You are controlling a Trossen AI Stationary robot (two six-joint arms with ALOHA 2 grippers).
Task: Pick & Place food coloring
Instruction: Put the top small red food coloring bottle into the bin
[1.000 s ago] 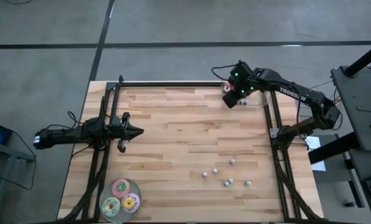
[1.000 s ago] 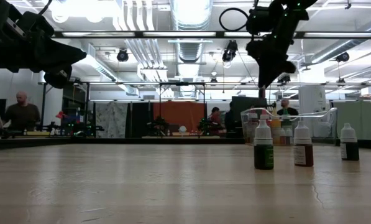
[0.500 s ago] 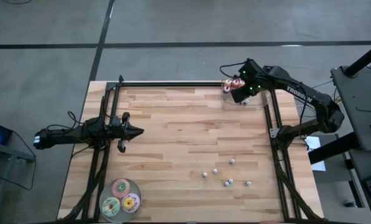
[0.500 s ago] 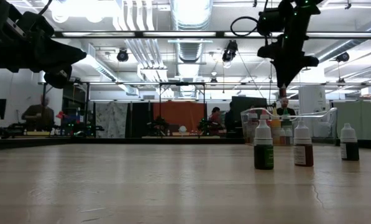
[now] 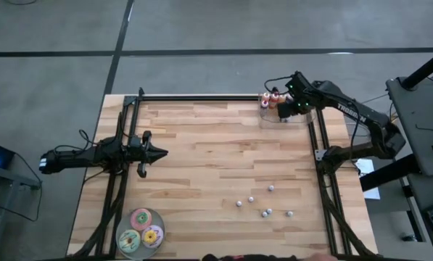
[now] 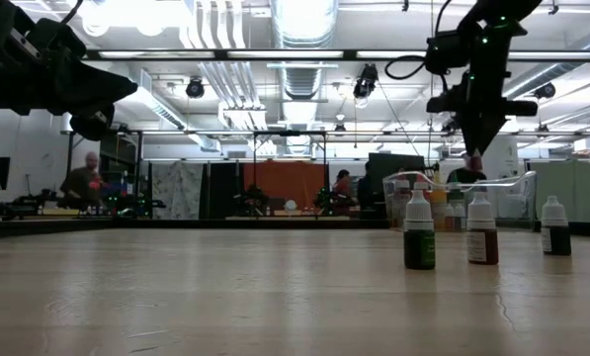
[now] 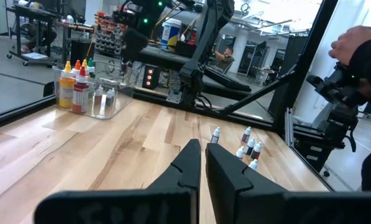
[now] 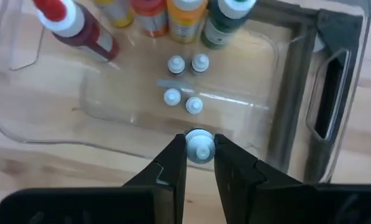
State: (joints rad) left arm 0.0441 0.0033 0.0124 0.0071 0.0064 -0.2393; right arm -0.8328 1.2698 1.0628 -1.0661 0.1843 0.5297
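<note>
My right gripper hangs over the near wall of a clear plastic tub at the table's far right corner, shut on one tiny white-capped food coloring bottle. Several more tiny bottles stand inside the tub beside larger red, yellow, orange and green bottles. Several other tiny bottles stand upright on the wood at the near right; three of them show in the low view. My left gripper waits at the table's left side, pointing level, shut on nothing. My right gripper pinches the tiny bottle between its two fingers, which close on either side of the white cap. The fingers come from above, pointing steeply down. The bottle sits upright, cap up, lifted clear above the tub; its lower end shows just below the fingertips.
Three flat round discs lie at the near left corner. Black frame rails run along the table's far, left and right sides. A person's hand shows beyond the table's near side. Bare wood spans the table's middle.
My right gripper has carried the tiny bottle toward the table's right edge, sinking a little and rolling about its own axis, and now hangs over the tub. It has stayed shut on the bottle throughout.
</note>
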